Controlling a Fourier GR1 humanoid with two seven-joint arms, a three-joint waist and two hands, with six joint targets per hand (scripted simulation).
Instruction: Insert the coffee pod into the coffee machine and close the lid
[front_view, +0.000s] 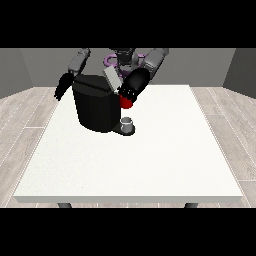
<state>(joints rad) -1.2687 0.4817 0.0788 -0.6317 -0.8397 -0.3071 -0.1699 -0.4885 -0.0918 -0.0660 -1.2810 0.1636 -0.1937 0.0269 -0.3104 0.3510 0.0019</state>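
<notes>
The large white rectangular table (150, 165) carries one landmark: the black, rounded coffee machine (97, 107), which stands towards the far edge of the table, left of its centre line.

Left of the coffee machine, the black hand at the view's left (62, 87) hangs beside the machine's upper left corner, apart from the body and above the far left part of the table. Its fingers point downward and look relaxed; it holds nothing.

On top of the coffee machine, the light grey flat lid (112, 79) stands raised and tilted, rising from the machine's upper right edge.

At the front right foot of the coffee machine, a dark base plate projects over the table, and a small grey cup-shaped thing (128, 123) stands on it. This grey thing is a cup, not the coffee pod.

Just right of the coffee machine's top, the black hand at the view's right (132, 87) is held against the raised lid's right side, at the upper right corner of the machine. Whether its fingers are spread, pressed together or pinching something cannot be told. Directly below this hand, touching the machine's right flank, a red thing at the machine (126, 103) shows.
</notes>
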